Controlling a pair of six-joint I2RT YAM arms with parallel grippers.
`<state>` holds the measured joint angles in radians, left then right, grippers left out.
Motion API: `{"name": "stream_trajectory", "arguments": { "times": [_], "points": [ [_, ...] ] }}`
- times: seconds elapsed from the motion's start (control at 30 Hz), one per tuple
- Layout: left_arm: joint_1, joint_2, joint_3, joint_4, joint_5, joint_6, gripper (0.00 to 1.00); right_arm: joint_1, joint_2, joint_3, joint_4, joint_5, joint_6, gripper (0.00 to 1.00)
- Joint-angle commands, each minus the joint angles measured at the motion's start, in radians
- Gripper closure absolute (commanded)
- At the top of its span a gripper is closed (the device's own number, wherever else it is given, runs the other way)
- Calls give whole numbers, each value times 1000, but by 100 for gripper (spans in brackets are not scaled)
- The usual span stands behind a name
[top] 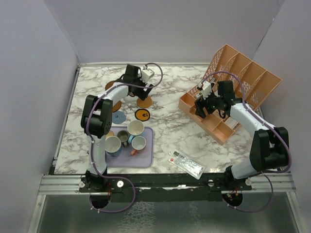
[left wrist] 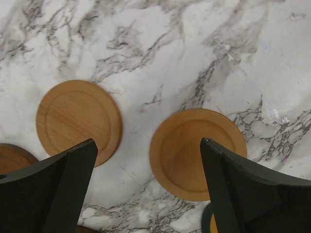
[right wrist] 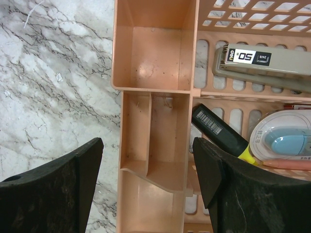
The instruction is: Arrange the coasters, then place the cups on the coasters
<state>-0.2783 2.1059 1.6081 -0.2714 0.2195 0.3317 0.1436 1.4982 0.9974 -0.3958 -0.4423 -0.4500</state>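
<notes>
Tan-orange coaster (left wrist: 197, 153): where is it found from the left jaws?
— In the wrist view it is seen at about 3 o'clock of the gap, flat on the marble worktop (left wrist: 160, 43) and partly hidden by one finger. Its twin (left wrist: 78, 121) lies at 10 o'clock, apart from it. No long axis is offered, since the disc is round.
How are the jaws set?
— Both pairs are spread wide and nothing is held. The left arm is judged nearer. The right jaws hang over the orange organiser (right wrist: 155, 48), well apart at 3 o'clock.
And the cups (top: 135, 127)?
— They are gathered on the lavender tray (top: 146, 158), at 6 o'clock of the coasters. Bare marble is seen around the discs.
</notes>
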Motion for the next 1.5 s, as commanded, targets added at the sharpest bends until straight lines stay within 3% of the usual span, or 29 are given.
{"name": "stream_trajectory", "arguments": {
  "times": [0.0, 0.47, 0.9, 1.47],
  "points": [
    [-27, -15, -38, 9, -19, 59, 9, -4, -7, 27, 4, -3, -10, 25],
    [-28, -35, -142, -22, -167, 133, 11, -4, -5, 30, 0, -10, -11, 25],
    [92, -133, -288, -75, -203, 118, 13, -4, 6, 33, -4, -19, -11, 25],
    [119, -132, -238, -59, -249, 86, 13, -4, -3, 30, -4, -17, -10, 25]
  ]
}}
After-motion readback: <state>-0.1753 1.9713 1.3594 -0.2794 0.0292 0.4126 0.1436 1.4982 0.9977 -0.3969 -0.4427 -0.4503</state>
